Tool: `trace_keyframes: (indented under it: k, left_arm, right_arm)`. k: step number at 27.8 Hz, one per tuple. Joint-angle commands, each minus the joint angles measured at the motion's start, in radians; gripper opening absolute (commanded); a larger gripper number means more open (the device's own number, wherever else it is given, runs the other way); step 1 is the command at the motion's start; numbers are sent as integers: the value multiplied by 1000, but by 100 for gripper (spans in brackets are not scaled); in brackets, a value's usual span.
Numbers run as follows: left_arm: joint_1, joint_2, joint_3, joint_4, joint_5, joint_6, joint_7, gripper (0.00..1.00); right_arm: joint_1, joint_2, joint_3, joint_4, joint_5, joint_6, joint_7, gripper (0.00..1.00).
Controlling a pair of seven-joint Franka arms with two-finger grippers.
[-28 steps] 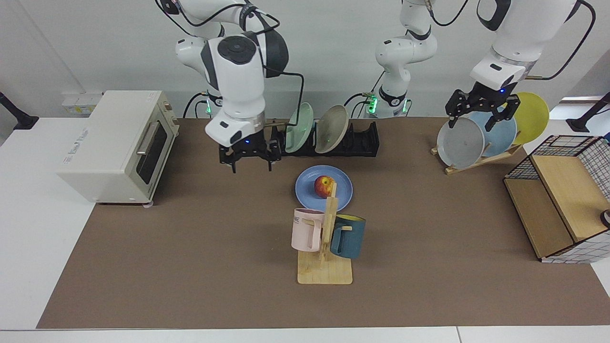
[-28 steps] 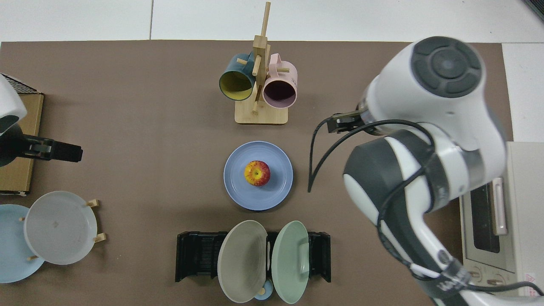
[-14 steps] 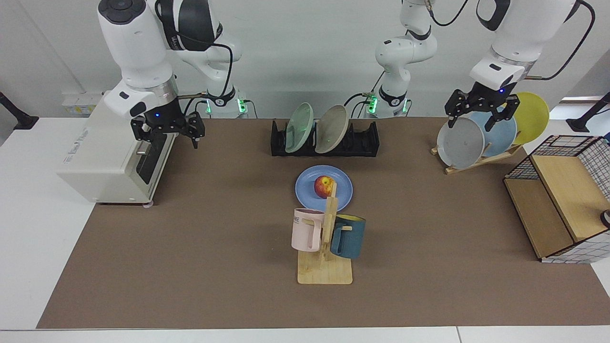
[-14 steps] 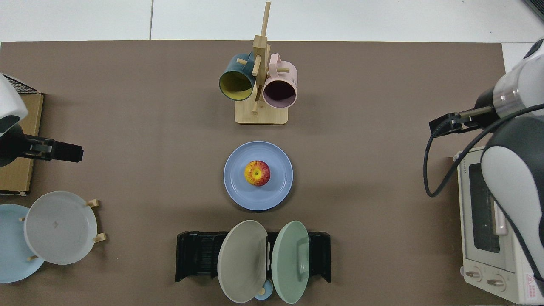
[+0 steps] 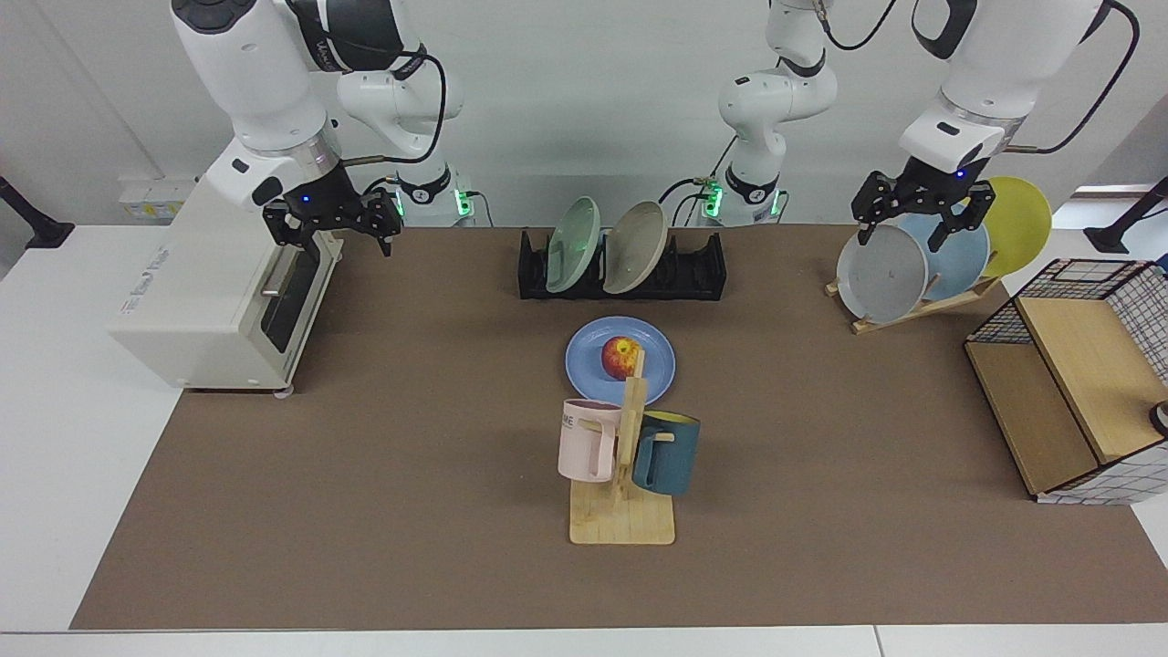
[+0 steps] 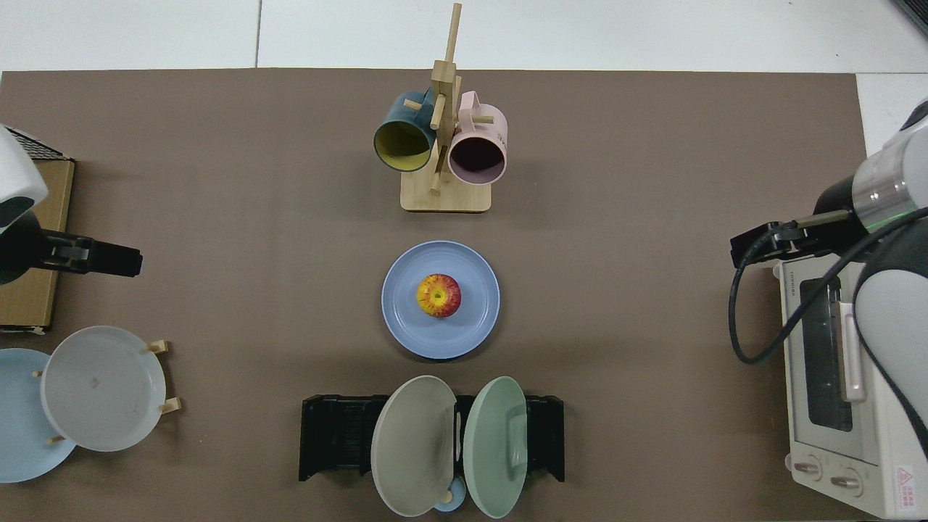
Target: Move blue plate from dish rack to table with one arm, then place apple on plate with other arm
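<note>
A: Where does the blue plate point(image 5: 620, 360) sit?

B: Flat on the table point(image 5: 411, 474), between the dish rack point(image 5: 622, 266) and the wooden mug stand point(image 5: 625, 484). The apple point(image 5: 621, 357) rests at its middle. In the top view the plate point(image 6: 441, 299) holds the apple point(image 6: 438, 295) stem-side up.

A: And what stands in the rack?

B: A pale green plate point(image 5: 573, 245) and a beige plate point(image 5: 636, 247), both upright and leaning in the slots.

A: The right gripper point(image 5: 334, 225)?

B: It hangs in the air over the toaster oven point(image 5: 224, 283) at the table's edge, well apart from the plate. Its fingers are spread and grip nothing.

A: The left gripper point(image 5: 922, 214)?

B: It waits above the slanted wooden plate rack point(image 5: 912, 306), in front of the grey plate point(image 5: 882, 273) and sky-blue plate point(image 5: 958, 260). Fingers are parted, nothing between them. A yellow plate point(image 5: 1022, 224) stands behind.

A: The mugs?

B: A pink mug point(image 5: 586, 440) and a teal mug point(image 5: 666, 453) hang on the stand.
</note>
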Motion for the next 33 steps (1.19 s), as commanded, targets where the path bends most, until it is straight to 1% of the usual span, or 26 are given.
trace_keyframes:
  k: [1, 5, 7, 10, 13, 20, 26, 33]
  left_arm:
    - [7, -9, -7, -3, 9, -9, -2, 100]
    - [9, -10, -7, -3, 9, -14, -5, 100]
    - [9, -10, -7, -3, 9, -15, -5, 100]
    - [10, -10, -5, -3, 9, -20, -3, 100]
    - [12, -10, -5, -3, 9, -17, -3, 100]
    - [12, -10, -5, -3, 9, -19, -3, 100]
    - [12, -10, -5, -3, 9, -19, -3, 100]
    - [12, -9, -4, 0, 6, -14, -5, 100]
  right_arm:
    - [-21, -34, 12, -43, 23, 5, 14, 100]
    - [-12, -34, 15, -43, 11, 10, 0, 100]
    - [-7, -34, 27, -42, 8, 10, -6, 100]
    - [53, -42, 27, -42, 3, -1, 6, 100]
    - [60, -45, 26, -42, 3, -2, 29, 100]
    - [50, -60, 26, -42, 5, -5, 43, 100]
    - [18, -53, 26, -40, 26, 8, 39, 100]
    - [-25, -49, 24, -40, 25, 8, 42, 100]
